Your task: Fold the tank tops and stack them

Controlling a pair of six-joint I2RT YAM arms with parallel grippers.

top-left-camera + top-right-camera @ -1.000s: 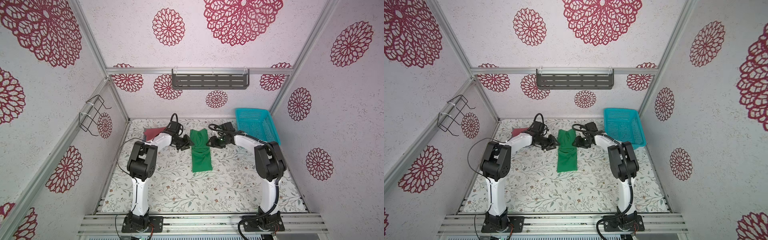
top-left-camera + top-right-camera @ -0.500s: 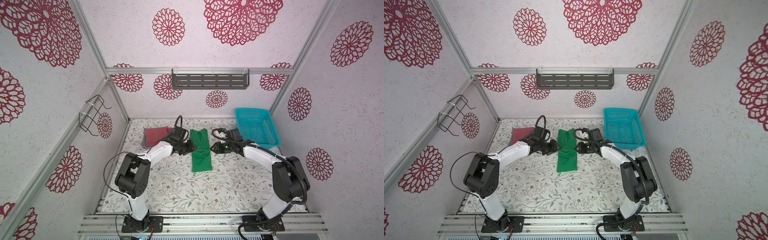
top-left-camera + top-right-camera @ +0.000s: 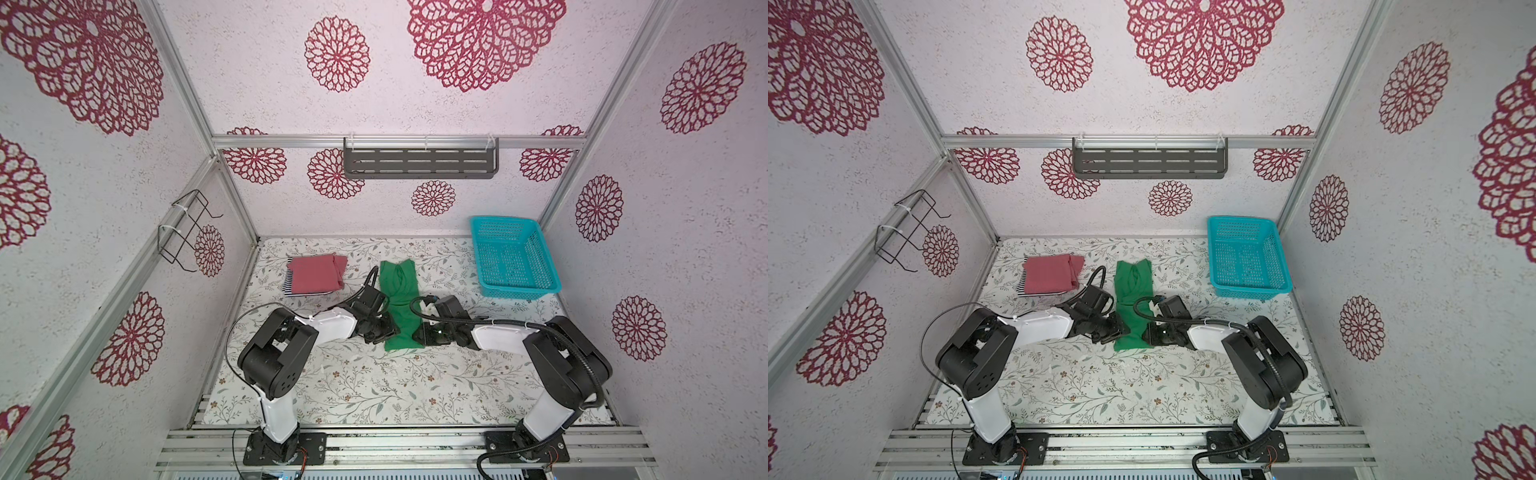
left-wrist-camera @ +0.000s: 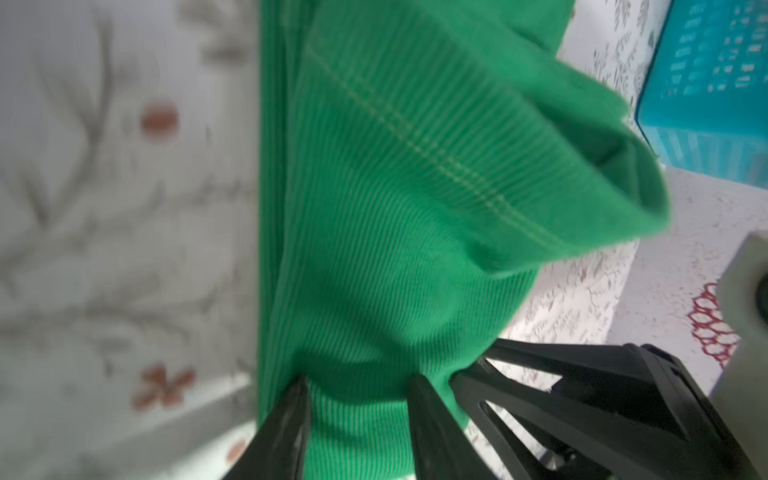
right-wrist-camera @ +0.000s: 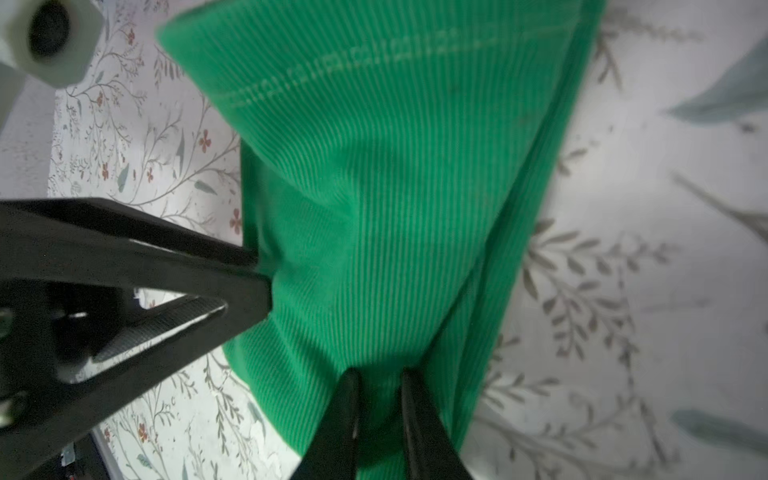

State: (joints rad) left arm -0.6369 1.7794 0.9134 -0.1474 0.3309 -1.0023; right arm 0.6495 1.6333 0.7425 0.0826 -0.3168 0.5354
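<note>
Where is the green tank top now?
In both top views the green tank top lies mid-table between the left gripper and right gripper, right of the red-pink top, left of the teal basket.

Ribbed, bright green tank top [image 3: 399, 307]; at ten o'clock, dusty red-pink tank top [image 3: 316, 274] and navy-and-white striped tank top [image 3: 288, 286]; teal basket [image 3: 519, 291]; white floral-print table [image 3: 374, 382].

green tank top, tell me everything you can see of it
The green tank top is bright green ribbed knit with a pale stitched line along the hem. It lies folded lengthwise into a narrow strip on the floral table, with the straps toward the back wall and the hem toward the robot. Near the hem end, the left gripper and right gripper are at its two long edges, their fingers part open. The hem looks lifted and curled there. It touches no other garment.
</note>
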